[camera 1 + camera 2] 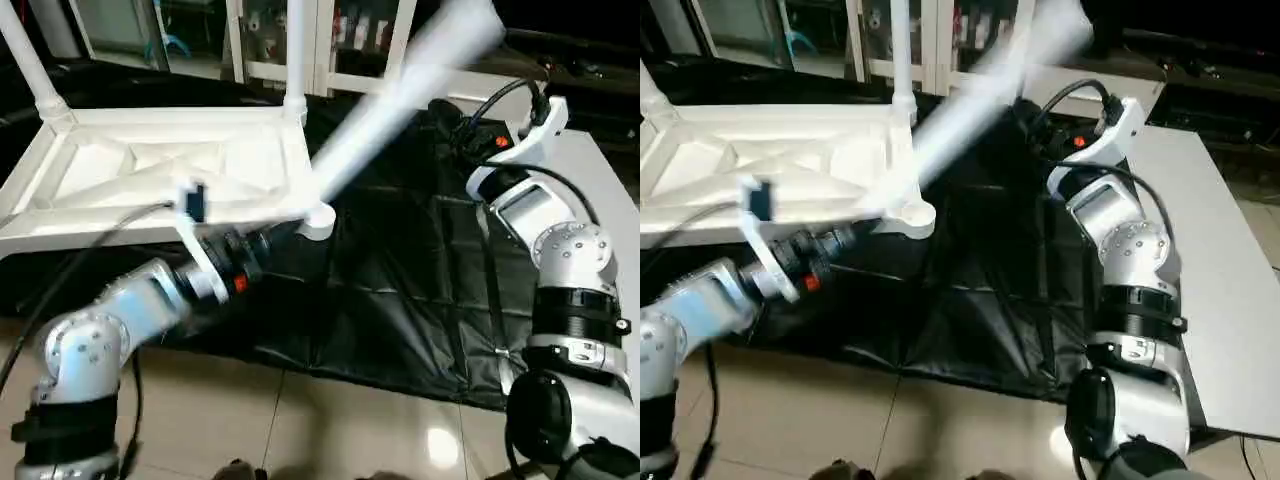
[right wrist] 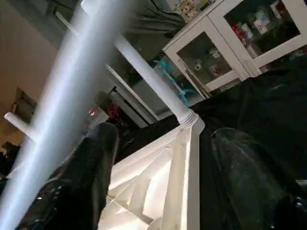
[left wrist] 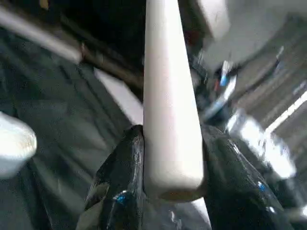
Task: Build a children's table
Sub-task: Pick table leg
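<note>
progress: tabletop (image 1: pixel 150 170) upside down on desk (image 1: pixel 400 300), two far legs (image 1: pixel 295 50) seated. left tool (image 3: pixel 163 191) clamped on third leg (image 1: pixel 400 95), near-right socket (image 1: pixel 318 220) unfilled. right tool (image 2: pixel 158 182) apart, holding nothing.

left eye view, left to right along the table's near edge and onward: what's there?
left gripper clamping a loose leg → tabletop near corner socket → black cover → right arm
</note>
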Controlling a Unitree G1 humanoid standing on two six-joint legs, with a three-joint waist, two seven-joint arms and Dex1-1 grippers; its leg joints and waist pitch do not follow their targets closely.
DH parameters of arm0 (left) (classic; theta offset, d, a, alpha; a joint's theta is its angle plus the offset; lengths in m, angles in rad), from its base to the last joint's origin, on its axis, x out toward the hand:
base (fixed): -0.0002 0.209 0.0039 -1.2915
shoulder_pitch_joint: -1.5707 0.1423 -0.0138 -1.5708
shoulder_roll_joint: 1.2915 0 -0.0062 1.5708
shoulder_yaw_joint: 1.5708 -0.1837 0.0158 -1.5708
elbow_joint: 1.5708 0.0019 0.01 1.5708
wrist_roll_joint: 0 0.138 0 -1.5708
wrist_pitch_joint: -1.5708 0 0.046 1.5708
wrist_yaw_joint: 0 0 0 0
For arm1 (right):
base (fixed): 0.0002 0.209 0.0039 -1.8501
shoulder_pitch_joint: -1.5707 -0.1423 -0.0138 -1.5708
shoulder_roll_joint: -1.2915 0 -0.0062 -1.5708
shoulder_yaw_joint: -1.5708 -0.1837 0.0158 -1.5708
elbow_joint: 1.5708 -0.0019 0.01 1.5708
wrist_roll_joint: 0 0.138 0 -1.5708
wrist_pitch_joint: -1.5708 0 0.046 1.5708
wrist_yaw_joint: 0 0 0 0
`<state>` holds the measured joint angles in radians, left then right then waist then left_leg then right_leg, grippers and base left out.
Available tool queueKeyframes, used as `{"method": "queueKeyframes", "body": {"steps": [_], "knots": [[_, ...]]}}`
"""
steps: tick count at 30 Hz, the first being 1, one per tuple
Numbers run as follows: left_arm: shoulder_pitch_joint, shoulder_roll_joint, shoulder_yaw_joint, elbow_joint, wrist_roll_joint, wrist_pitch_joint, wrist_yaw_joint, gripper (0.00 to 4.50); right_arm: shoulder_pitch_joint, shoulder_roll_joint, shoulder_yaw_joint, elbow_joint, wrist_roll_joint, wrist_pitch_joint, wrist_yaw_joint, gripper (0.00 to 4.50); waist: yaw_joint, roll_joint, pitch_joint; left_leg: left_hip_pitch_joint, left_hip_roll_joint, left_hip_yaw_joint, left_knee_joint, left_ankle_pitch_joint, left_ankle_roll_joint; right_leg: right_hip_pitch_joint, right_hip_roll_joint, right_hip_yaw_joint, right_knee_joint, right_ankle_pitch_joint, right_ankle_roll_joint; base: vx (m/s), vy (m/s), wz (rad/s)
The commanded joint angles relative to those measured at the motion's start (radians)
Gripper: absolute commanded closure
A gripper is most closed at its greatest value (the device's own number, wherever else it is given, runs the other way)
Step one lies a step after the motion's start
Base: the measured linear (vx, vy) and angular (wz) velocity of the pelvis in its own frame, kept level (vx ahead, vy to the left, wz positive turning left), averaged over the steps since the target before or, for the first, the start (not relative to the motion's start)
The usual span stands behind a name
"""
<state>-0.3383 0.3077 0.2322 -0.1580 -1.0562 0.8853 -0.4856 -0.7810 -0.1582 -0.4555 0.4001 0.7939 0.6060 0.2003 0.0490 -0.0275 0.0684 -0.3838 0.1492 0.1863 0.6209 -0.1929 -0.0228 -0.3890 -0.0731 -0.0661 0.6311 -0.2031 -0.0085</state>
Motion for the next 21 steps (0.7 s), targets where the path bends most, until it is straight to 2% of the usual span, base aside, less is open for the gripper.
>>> {"method": "queueKeyframes", "body": {"steps": [1,4,9,10,13,14,15,17,18,19,21], "knots": [[-0.008,-0.002,0.007,-0.014,-0.038,-0.002,-0.01,3.15,-0.015,0.001,-0.026,0.009,0.021,-0.023,-0.022,1.58,0.002,0.007,-0.08,0.022,0.069,-0.023,-0.073,-0.07,-0.027,0.048,-0.069,0.055,-0.057,-0.047,-0.222,0.0,0.0,0.0],[0.005,0.014,-0.003,-0.039,-0.041,0.029,-0.032,3.15,-0.012,-0.005,-0.008,0.001,-0.003,-0.026,-0.014,1.87,0.004,0.005,-0.079,0.02,0.069,-0.022,-0.074,-0.07,-0.023,0.049,-0.069,0.055,-0.058,-0.055,-0.213,0.0,0.0,0.0],[0.005,0.014,-0.004,-0.038,-0.032,0.036,-0.019,3.15,-0.005,-0.01,-0.001,-0.005,-0.026,-0.034,-0.022,2.23,0.004,0.006,-0.077,0.022,0.07,-0.023,-0.075,-0.088,-0.035,0.047,-0.069,0.056,-0.062,-0.09,-0.201,0.0,0.0,0.0],[0.002,0.014,-0.003,-0.032,-0.029,0.031,-0.013,3.15,0.001,-0.016,0.009,-0.009,-0.047,-0.046,-0.021,2.46,0.004,0.006,-0.077,0.022,0.069,-0.023,-0.075,-0.085,-0.038,0.047,-0.069,0.056,-0.062,-0.087,-0.199,0.0,0.0,0.0],[-0.005,0.015,0.0,-0.022,-0.026,0.028,0.001,3.15,0.02,-0.026,0.024,-0.027,-0.08,-0.068,-0.028,2.62,0.004,0.007,-0.078,0.021,0.069,-0.022,-0.074,-0.077,-0.039,0.047,-0.068,0.056,-0.06,-0.071,-0.198,0.0,0.0,0.0],[-0.006,0.023,-0.007,-0.022,-0.016,0.03,0.0,3.15,0.03,-0.034,0.037,-0.038,-0.1,-0.08,-0.025,2.79,0.005,0.008,-0.078,0.022,0.069,-0.023,-0.074,-0.074,-0.037,0.048,-0.069,0.056,-0.059,-0.062,-0.199,0.0,0.0,0.0],[-0.005,0.037,-0.021,-0.026,0.0,0.034,-0.011,3.15,0.044,-0.049,0.063,-0.05,-0.136,-0.099,-0.015,2.79,0.007,0.008,-0.078,0.02,0.069,-0.023,-0.074,-0.066,-0.037,0.048,-0.068,0.056,-0.06,-0.056,-0.194,0.0,0.0,0.0],[-0.002,0.079,-0.067,-0.038,0.063,0.035,-0.033,3.15,0.082,-0.107,0.166,-0.089,-0.258,-0.184,0.051,3.03,0.012,0.007,-0.079,0.02,0.069,-0.023,-0.073,-0.062,-0.037,0.049,-0.067,0.054,-0.061,-0.06,-0.179,0.0,0.0,0.0],[0.0,0.103,-0.09,-0.044,0.093,0.034,-0.05,3.15,0.103,-0.146,0.233,-0.114,-0.332,-0.24,0.097,3.03,0.014,0.008,-0.077,0.02,0.069,-0.023,-0.074,-0.068,-0.04,0.049,-0.069,0.055,-0.062,-0.078,-0.167,0.0,0.0,0.0],[-0.001,0.128,-0.114,-0.052,0.125,0.026,-0.065,3.15,0.122,-0.184,0.294,-0.139,-0.401,-0.298,0.14,3.23,0.014,0.008,-0.077,0.02,0.068,-0.023,-0.073,-0.069,-0.041,0.05,-0.068,0.056,-0.063,-0.084,-0.16,0.0,0.0,0.0],[-0.009,0.168,-0.148,-0.058,0.173,0.016,-0.085,3.15,0.143,-0.246,0.375,-0.169,-0.501,-0.4,0.211,3.33,0.012,0.007,-0.074,0.021,0.071,-0.024,-0.074,-0.099,-0.045,0.048,-0.071,0.057,-0.068,-0.132,-0.153,0.0,0.0,0.0]]}}
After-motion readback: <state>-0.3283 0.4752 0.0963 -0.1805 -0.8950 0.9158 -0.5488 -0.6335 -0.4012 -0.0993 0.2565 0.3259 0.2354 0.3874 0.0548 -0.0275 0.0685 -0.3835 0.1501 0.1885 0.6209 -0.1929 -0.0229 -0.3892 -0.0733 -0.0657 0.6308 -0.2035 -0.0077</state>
